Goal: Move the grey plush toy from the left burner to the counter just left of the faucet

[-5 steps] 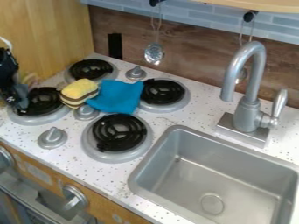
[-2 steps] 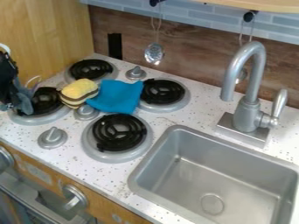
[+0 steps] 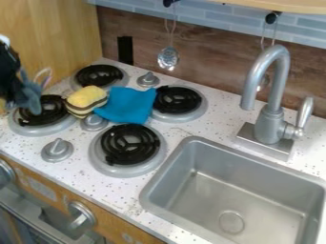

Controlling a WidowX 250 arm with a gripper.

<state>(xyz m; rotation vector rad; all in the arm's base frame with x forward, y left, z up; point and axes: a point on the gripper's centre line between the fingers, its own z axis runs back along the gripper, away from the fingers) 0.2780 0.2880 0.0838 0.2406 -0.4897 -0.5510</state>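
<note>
One striped yellow sponge [image 3: 86, 98] touches the blue cloth [image 3: 129, 104], its long axis slanting up rightward; whether the gripper [image 3: 30, 99] is clenched, I cannot tell.

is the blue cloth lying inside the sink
No, the blue cloth lies on the stovetop, between the burners, left of the sink.

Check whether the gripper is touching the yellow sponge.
Apart. The camera view shows the gripper near the left edge and the yellow sponge to its right in the picture, with black burner coil visible between them.
</note>
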